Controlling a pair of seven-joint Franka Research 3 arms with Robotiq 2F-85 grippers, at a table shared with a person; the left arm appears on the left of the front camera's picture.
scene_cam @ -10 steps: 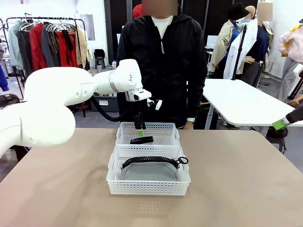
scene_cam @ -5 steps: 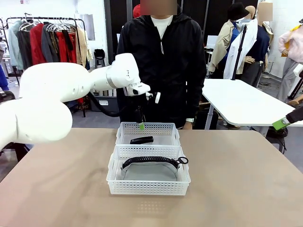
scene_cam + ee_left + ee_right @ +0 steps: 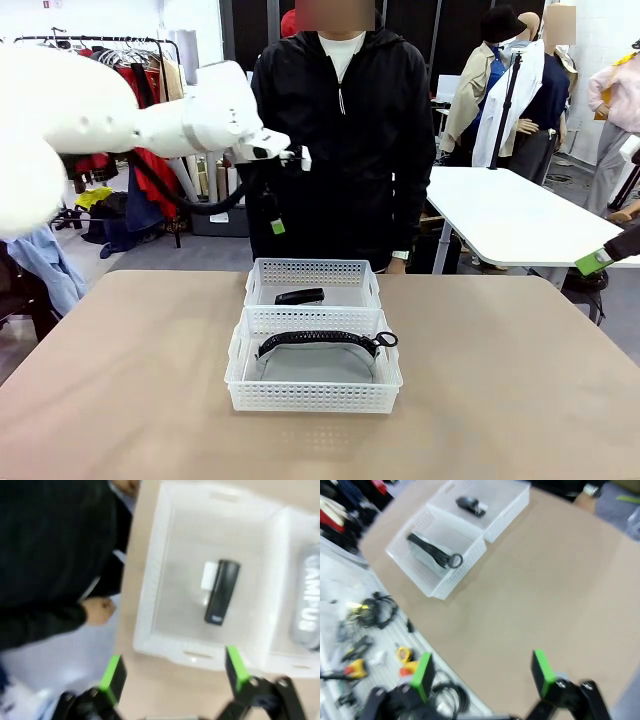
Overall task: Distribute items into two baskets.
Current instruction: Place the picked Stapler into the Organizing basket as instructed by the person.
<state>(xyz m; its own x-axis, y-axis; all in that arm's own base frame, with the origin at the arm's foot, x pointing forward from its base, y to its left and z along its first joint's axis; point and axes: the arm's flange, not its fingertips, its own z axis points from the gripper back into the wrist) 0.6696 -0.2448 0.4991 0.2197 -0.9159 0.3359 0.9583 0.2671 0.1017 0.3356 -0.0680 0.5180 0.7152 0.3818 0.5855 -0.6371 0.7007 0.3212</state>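
Observation:
The small black stapler [image 3: 300,296] lies in the smaller far basket [image 3: 312,267]. In the larger near basket [image 3: 313,396] rests the grey pouch [image 3: 315,362] with its black coiled strap [image 3: 320,338] on top. My left gripper [image 3: 275,222] hangs open and empty, high above and left of the far basket. The left wrist view looks down past the left gripper [image 3: 172,670] on the stapler [image 3: 221,599], the far basket [image 3: 145,595] and the pouch [image 3: 306,600]. My right gripper [image 3: 597,261] sits at the right edge; the right wrist view shows the right gripper [image 3: 481,675] open over the table, far from both baskets [image 3: 462,570].
A person in a black jacket [image 3: 340,130] stands at the far side, one hand [image 3: 100,611] hanging beside the table edge. A white table [image 3: 510,215] stands at the back right. Cables and tools [image 3: 365,630] lie on a whitish surface past the table's edge.
My left arm has risen and swung left, away from the far basket. The stapler stays in that basket. The right gripper has not moved.

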